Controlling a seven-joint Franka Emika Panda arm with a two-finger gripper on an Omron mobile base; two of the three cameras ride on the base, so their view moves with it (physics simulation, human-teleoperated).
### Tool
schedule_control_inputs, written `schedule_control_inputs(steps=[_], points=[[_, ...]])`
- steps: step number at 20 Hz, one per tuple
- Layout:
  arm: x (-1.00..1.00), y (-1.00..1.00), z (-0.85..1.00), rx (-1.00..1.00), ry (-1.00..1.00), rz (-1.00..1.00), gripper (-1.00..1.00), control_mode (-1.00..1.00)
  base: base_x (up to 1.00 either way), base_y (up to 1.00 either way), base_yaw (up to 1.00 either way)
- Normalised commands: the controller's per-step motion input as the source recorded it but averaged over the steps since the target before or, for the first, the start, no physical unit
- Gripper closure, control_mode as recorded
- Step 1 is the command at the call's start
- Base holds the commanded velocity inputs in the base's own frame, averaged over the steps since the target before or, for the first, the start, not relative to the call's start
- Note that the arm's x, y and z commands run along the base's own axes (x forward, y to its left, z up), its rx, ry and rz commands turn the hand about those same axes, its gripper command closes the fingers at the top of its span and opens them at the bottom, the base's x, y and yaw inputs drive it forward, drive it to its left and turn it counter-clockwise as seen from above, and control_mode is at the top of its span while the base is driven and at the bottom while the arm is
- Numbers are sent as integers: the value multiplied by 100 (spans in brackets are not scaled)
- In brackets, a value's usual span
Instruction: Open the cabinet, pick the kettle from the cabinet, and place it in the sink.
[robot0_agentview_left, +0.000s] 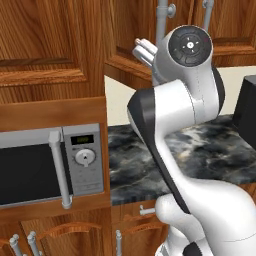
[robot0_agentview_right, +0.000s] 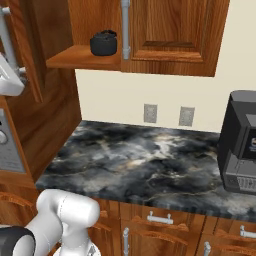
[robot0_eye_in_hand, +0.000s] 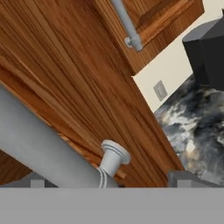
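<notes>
Silver bar handle (robot0_eye_in_hand: 39, 148) against the cabinet (robot0_eye_in_hand: 78, 78) door.

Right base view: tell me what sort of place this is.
A home kitchen, rendered: reddish-brown wooden wall cupboards above a dark marbled stone counter, a boxy black coffee machine at the right, and a squat black kettle on the open cupboard shelf.

glossy wooden cabinet (robot0_agentview_right: 170, 35), marbled counter (robot0_agentview_right: 145, 155) (polished)
</notes>
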Motion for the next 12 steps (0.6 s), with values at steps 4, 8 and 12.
schedule_control_inputs(steps=[4,8,12], points=[[-74,-19,17,6,0,0,-100,-100,0,0,0],[-58,-6,15,1,-1,11,-100,-100,0,0,0],[-36,-1,18,0,-5,43,-100,-100,0,0,0]])
